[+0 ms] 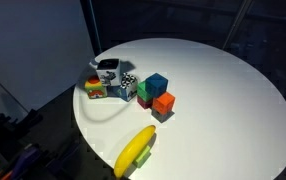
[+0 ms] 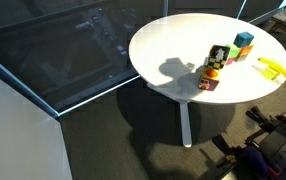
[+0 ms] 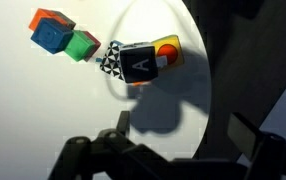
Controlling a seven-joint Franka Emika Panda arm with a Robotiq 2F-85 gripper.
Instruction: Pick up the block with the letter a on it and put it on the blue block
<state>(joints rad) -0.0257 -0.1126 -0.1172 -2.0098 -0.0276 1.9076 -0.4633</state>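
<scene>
Up on the round white table (image 1: 233,90) in an exterior view, the blocks sit bunched toward one edge. The blue block (image 1: 157,84) is at the near end of the bunch, touching an orange cube (image 1: 163,102) just in front of it. A checkered cube (image 1: 130,80) is one green cube away from the blue one, then a yellow-red cube (image 1: 95,88). The A block (image 1: 106,69) looks like the pale one on top of those two, so it's near the blue block but not on it. A banana (image 1: 135,150) lies against a light green block closer to the camera.

Swapping to the exterior view from farther back, same table (image 2: 163,50). The blue block (image 2: 244,40) is at the far end of the cluster and the banana (image 2: 275,68) is off by the rim. The other cubes are too small to sort out there, honestly.

Wrist view is the clear one. The A block (image 3: 138,63) shows a dark top face with a pale A, stacked on top of the checkered cube (image 3: 110,60) and the yellow-red cube (image 3: 167,52). A green cube (image 3: 81,45) comes next, then the blue block (image 3: 49,38) with the orange cube (image 3: 53,18) against it. The pincer (image 3: 173,160) hangs at the bottom edge, fingers apart, nothing in it, well clear of the blocks.
</scene>
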